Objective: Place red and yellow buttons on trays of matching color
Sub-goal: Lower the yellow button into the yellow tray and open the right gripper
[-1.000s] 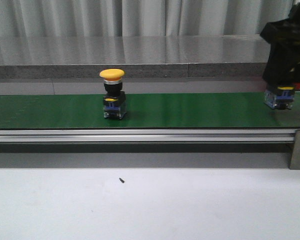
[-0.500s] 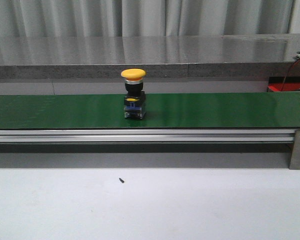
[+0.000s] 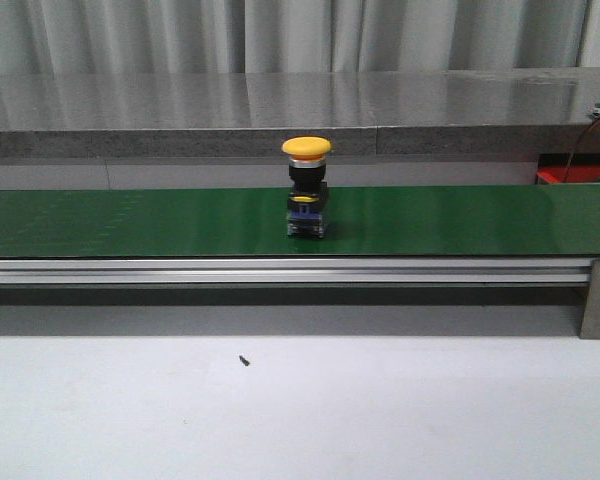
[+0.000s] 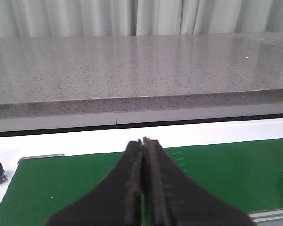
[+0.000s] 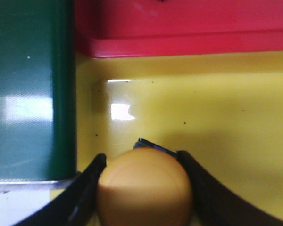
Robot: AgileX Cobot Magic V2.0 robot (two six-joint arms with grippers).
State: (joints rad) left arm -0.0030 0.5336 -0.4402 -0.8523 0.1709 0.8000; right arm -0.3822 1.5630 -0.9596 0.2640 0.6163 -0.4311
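A yellow button (image 3: 307, 188) stands upright on the green belt (image 3: 130, 220). The right gripper (image 5: 144, 188), out of the front view, clamps a second yellow button (image 5: 144, 188) over the yellow tray (image 5: 236, 117); its body is hidden beneath the cap. The left gripper (image 4: 145, 155) is closed, empty.

Right gripper (image 5: 144, 188) clamped on yellow button (image 5: 145, 188), held over yellow tray (image 5: 217, 113). Red tray (image 5: 188, 28) lies beyond it; green belt (image 5: 30, 89) runs alongside.
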